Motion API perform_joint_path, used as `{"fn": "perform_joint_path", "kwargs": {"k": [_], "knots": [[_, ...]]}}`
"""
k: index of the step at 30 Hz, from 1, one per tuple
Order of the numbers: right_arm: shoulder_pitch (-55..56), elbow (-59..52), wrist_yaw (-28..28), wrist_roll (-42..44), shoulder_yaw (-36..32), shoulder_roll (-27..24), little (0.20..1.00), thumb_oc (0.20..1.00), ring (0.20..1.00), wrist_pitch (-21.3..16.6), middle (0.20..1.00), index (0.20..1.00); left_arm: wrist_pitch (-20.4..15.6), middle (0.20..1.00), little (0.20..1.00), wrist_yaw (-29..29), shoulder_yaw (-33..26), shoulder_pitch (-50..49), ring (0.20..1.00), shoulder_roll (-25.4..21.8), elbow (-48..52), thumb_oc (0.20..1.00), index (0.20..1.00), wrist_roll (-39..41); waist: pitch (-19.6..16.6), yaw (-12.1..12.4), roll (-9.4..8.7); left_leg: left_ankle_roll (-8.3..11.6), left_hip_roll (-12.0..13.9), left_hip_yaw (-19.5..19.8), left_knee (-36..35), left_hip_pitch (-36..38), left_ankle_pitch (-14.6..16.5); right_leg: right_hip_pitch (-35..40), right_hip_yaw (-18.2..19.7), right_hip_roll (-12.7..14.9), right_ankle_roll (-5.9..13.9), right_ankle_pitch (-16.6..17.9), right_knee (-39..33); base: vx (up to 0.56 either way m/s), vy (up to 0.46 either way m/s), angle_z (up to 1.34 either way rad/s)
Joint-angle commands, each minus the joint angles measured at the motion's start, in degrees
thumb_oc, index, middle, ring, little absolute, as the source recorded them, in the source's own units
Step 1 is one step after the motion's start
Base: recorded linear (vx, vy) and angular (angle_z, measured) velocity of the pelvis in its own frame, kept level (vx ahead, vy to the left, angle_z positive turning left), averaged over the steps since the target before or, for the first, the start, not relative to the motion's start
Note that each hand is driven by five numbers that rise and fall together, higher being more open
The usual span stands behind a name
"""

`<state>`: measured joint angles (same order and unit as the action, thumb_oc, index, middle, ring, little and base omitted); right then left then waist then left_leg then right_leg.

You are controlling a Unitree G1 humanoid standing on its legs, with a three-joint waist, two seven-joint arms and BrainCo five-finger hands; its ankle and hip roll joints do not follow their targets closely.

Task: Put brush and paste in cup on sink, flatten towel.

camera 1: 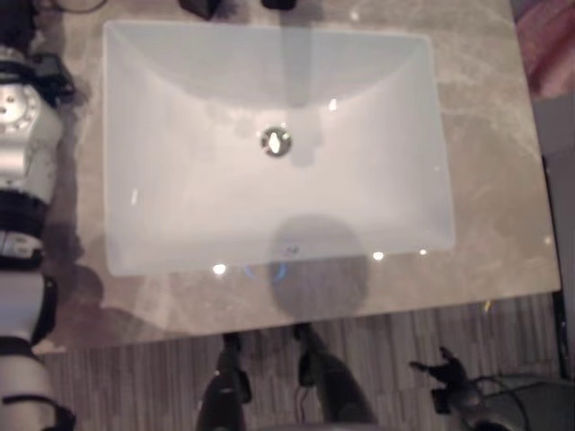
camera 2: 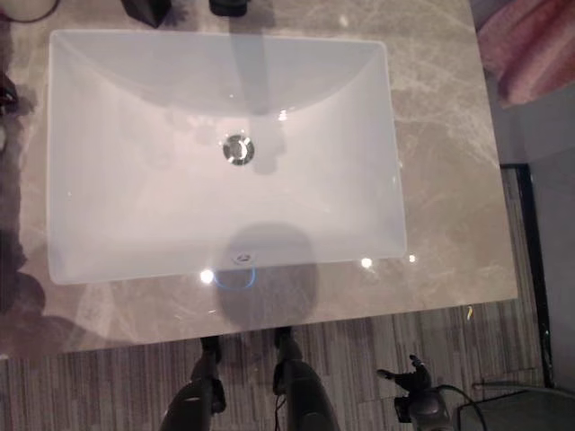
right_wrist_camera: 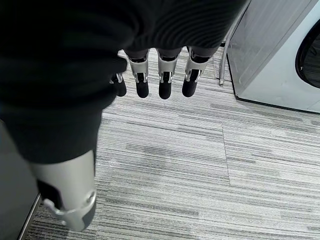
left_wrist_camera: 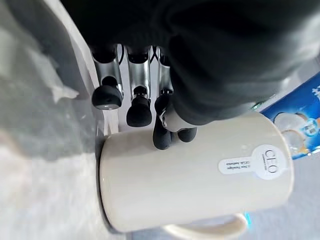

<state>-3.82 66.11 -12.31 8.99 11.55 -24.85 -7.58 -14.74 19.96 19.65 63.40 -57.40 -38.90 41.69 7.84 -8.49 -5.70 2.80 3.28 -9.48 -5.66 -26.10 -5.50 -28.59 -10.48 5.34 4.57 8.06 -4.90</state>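
Left hand [left_wrist_camera: 150, 100] is right at the white cup [left_wrist_camera: 195, 180], fingers nearly closed. Beside the cup a blue packet [left_wrist_camera: 300, 130], probably the paste, runs off frame. The cup looks like glazed ceramic: likely heavy, stiff, slick and breakable; best taken round the body or by the handle. White sink [camera 1: 269, 144] sits mid-counter [camera 1: 494, 180]. Pink cloth [camera 2: 530, 45], maybe the towel, is cropped at the far right corner. Right hand [right_wrist_camera: 160, 75] dangles slack over the floor [right_wrist_camera: 200, 165], released.
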Motion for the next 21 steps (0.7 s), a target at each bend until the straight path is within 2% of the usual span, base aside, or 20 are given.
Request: {"fn": "perform_joint_path", "kwargs": {"k": [1,21], "knots": [[1.9,1.2,-1.2,0.3,-0.8,-3.6,1.000,1.000,1.000,-0.2,1.000,1.000,-1.5,0.200,0.200,-0.3,3.2,3.8,0.200,1.6,-1.3,0.200,0.200,-2.3,-0.6,-0.9,0.63,0.78,1.4,5.3,0.7,-0.8,2.1,0.4,-0.2,1.9,5.21,-0.4,-0.1,-0.01,-0.005,-0.08],[1.1,0.9,-1.3,0.7,0.1,-3.9,1.000,1.000,1.000,-0.6,1.000,1.000,-0.2,0.200,0.200,-0.8,6.5,8.8,0.200,6.8,-7.2,0.200,0.200,-4.4,-0.8,-2.1,0.26,0.74,1.5,5.0,0.7,-2.0,1.8,-1.1,0.4,1.7,5.22,0.1,-0.1,0.00,0.000,-0.01]]}}
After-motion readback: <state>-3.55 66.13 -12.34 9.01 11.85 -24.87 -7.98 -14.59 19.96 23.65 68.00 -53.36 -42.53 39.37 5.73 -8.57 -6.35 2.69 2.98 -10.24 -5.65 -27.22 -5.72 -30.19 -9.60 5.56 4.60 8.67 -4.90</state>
